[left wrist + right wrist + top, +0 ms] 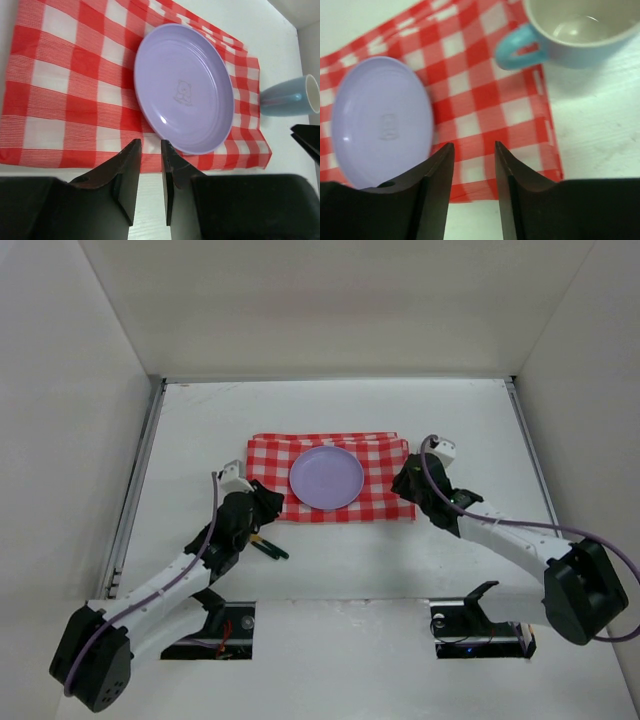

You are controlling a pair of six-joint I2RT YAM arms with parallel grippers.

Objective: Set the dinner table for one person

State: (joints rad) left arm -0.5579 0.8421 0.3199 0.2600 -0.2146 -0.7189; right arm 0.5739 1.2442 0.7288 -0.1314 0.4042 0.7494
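Observation:
The dinner table [330, 410] is a large white tabletop. A red-and-white checkered cloth [385, 502] lies at its middle with a lilac plate [326, 477] on it. My left gripper [264, 502] sits at the cloth's near left corner, its jaws a narrow gap apart and empty [150, 142]. My right gripper [408, 486] is over the cloth's right edge, open and empty [474, 145]. A light blue cup [575, 35] stands upright just off the cloth's right edge and also shows in the left wrist view [290, 97]. It is hidden in the top view.
A dark green utensil [270, 547] lies on the table beside my left arm, near the cloth's front edge. Grey rails run along the left [138, 475] and right [532, 455] table edges. White walls enclose the back and sides.

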